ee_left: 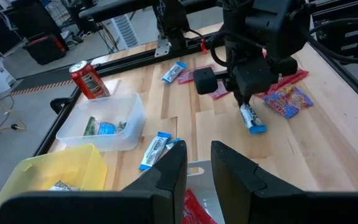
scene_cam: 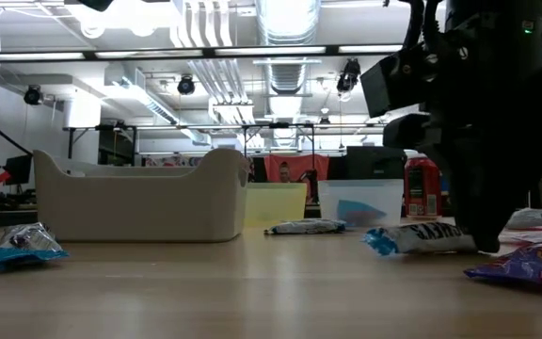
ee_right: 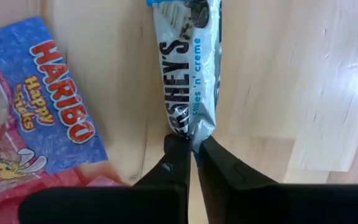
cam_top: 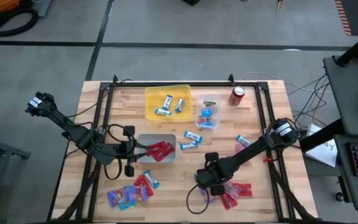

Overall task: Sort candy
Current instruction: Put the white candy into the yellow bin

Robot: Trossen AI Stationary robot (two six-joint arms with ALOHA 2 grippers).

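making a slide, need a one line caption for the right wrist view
Right hand pinching the end of a Hershey's cookies 'n' creme mini bar on the wooden table, beside a Haribo packet.

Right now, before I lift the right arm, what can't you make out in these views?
- High view: the right gripper hides the mini bar it pinches.
- Low view: the white bin wall hides its contents.
- Left wrist view: the left gripper, open over the bin, blocks the red packets below.
- Candy pile: labels too small.
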